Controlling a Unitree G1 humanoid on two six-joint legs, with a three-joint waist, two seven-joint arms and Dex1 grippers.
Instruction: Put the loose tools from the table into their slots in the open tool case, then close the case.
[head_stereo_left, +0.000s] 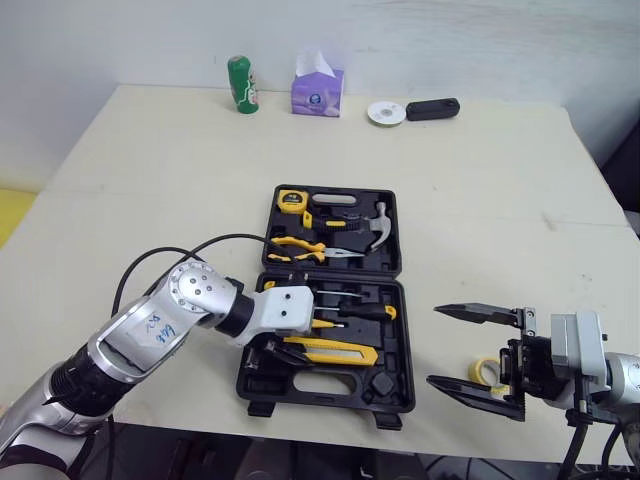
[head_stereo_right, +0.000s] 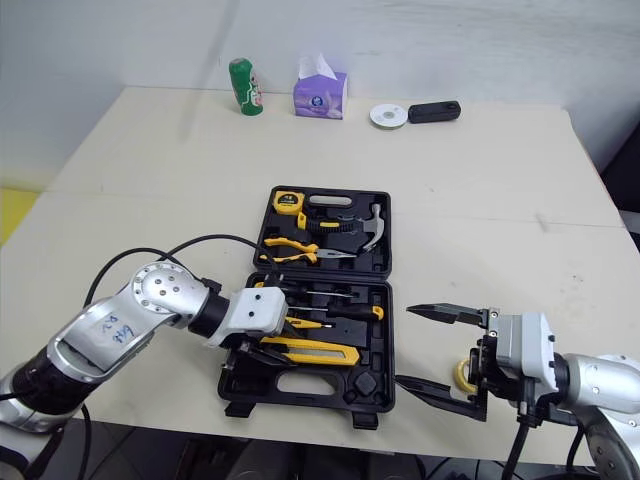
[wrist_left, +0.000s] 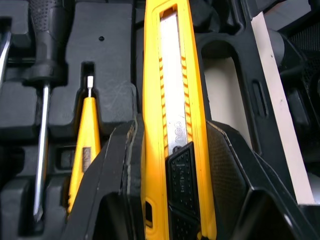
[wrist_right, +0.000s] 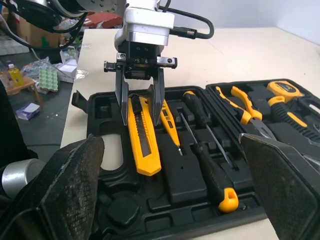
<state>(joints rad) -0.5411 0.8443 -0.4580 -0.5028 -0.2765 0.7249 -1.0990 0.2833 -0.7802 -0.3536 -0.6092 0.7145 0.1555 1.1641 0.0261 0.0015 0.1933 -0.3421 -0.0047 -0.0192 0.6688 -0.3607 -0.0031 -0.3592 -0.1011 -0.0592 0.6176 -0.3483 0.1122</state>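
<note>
The black tool case (head_stereo_left: 404, 335) lies open at the table's front middle. Its far half holds a tape measure (head_stereo_left: 291, 199), pliers (head_stereo_left: 300, 247) and a hammer (head_stereo_left: 376, 226). The near half holds screwdrivers (wrist_right: 207, 150), a yellow tester pen (wrist_left: 85, 145) and a yellow utility knife (head_stereo_left: 335, 350) lying in its slot. My left gripper (wrist_right: 140, 122) points down into the near half, fingers open a little, one on each side of the knife's rear end. My right gripper (head_stereo_left: 435, 345) hovers wide open to the right of the case with nothing between its fingers. A small yellow ring (head_stereo_left: 487, 372) lies on the table under it.
Along the far edge stand a green can (head_stereo_left: 241, 85), a purple tissue box (head_stereo_left: 318, 90), a white disc (head_stereo_left: 385, 113) and a black oblong object (head_stereo_left: 432, 108). The table's front edge runs close under the case and under my right gripper.
</note>
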